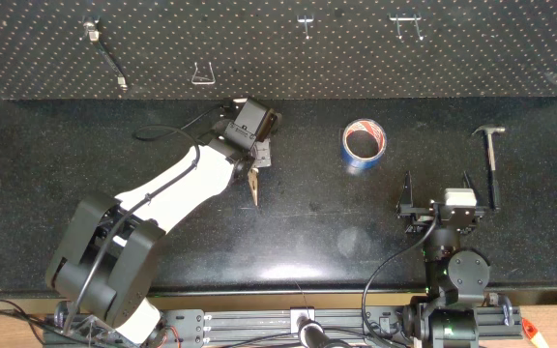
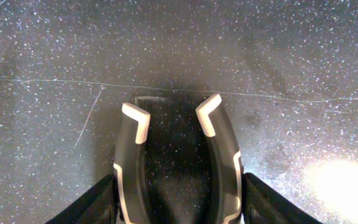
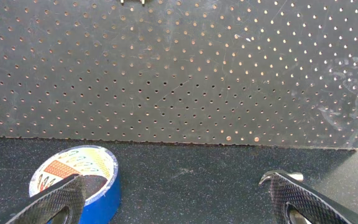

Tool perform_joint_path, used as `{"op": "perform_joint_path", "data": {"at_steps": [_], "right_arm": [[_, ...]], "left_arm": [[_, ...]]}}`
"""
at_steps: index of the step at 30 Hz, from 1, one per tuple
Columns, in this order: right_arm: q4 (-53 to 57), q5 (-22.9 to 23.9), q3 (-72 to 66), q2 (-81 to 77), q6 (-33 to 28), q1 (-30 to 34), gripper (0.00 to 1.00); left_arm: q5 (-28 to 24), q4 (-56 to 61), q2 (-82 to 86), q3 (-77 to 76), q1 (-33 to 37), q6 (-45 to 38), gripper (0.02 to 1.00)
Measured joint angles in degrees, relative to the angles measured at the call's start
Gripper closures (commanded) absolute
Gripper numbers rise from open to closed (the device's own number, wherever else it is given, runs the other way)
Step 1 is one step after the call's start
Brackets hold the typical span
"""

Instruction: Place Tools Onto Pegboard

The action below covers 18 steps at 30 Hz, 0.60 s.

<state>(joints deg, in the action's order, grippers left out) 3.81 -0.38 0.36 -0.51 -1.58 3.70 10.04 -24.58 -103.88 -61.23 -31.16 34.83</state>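
Black speckled tabletop (image 1: 162, 126) ran up to a dark pegboard (image 1: 511, 48) standing along its far edge. Two arms stood at the near edge.

On the table lay one roll of blue tape (image 1: 364, 143), one hammer (image 1: 491, 145) well to its right, and one small pointed tool (image 1: 254, 186), too small to tell which kind. One long thin tool (image 1: 106, 53) hung at the pegboard's left. Three bare hooks showed on the board: a wire loop (image 1: 201, 74), a single hook (image 1: 306, 24) and a double hook (image 1: 406, 26).

The left gripper (image 2: 173, 118) pointed down at the pointed tool, its jaws partly apart with the tool's two black handles between them. The right gripper (image 3: 179, 205) sat well above the table, facing the pegboard between tape and hammer, its jaws spread wide and holding nothing.
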Motion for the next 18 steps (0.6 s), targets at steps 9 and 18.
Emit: {"op": "perform_joint_path", "data": {"at_steps": [9,18], "right_arm": [[0.0,0.0,0.0,0.0,0.0,0.0,0.047],[0.0,0.0,0.0,0.0,0.0,0.0,0.047]], "left_arm": [[0.0,-0.1,0.0,0.0,0.0,0.0,0.956],[0.0,-2.2,0.0,-0.5,0.0,0.0,0.989]]}}
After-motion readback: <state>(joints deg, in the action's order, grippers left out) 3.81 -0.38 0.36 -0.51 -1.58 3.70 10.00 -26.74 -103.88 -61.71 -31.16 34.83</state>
